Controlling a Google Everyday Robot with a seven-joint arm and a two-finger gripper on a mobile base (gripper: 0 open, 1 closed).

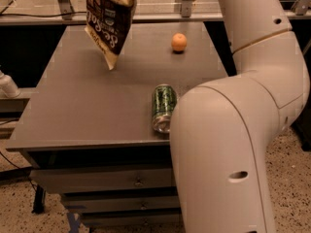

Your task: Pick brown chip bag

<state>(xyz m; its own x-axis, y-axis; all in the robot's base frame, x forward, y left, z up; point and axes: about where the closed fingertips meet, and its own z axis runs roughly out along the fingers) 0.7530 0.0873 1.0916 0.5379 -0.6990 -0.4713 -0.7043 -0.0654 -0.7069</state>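
The brown chip bag (pixel 109 18) hangs in the air above the back left of the grey table (pixel 82 115). Its dark front with white lettering faces me and its tan lower corner points down, clear of the tabletop. The bag's top is cut off by the upper edge of the view. My gripper is out of view above that edge, over the bag. Only my white arm (pixel 252 81) shows, rising along the right side.
A green drink can (pixel 164 107) lies on its side near the table's front edge, close to my arm. A small orange (pixel 179 41) sits at the back right. Drawers (pixel 107 178) are under the tabletop. Metal frame posts stand behind the table.
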